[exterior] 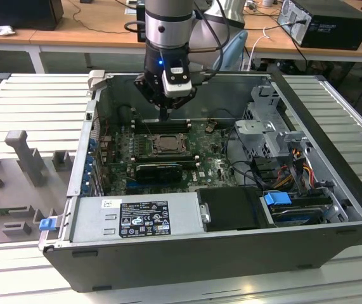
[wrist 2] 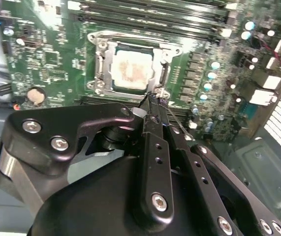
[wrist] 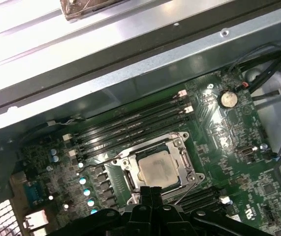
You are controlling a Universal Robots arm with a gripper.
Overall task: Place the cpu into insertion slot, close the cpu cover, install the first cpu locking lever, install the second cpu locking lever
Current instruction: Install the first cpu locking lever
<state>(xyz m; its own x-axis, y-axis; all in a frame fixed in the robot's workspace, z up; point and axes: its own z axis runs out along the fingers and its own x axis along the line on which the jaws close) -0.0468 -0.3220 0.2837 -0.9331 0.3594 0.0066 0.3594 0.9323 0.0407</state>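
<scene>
Dull silver cpu (wrist 2: 131,70), faintly stained top, framed by silver cpu cover (wrist 2: 105,64)

Worktop's a ribbed grey metal table (exterior: 35,101). A grey moulded fixture (exterior: 22,155) sits near its edge on the exterior view's left. Past the far edge there's a long wooden desk (exterior: 104,22) with loose cables (exterior: 98,7), a black box (exterior: 25,12) and a black computer tower (exterior: 333,22) lying flat. Lighting's bright and even.
</scene>
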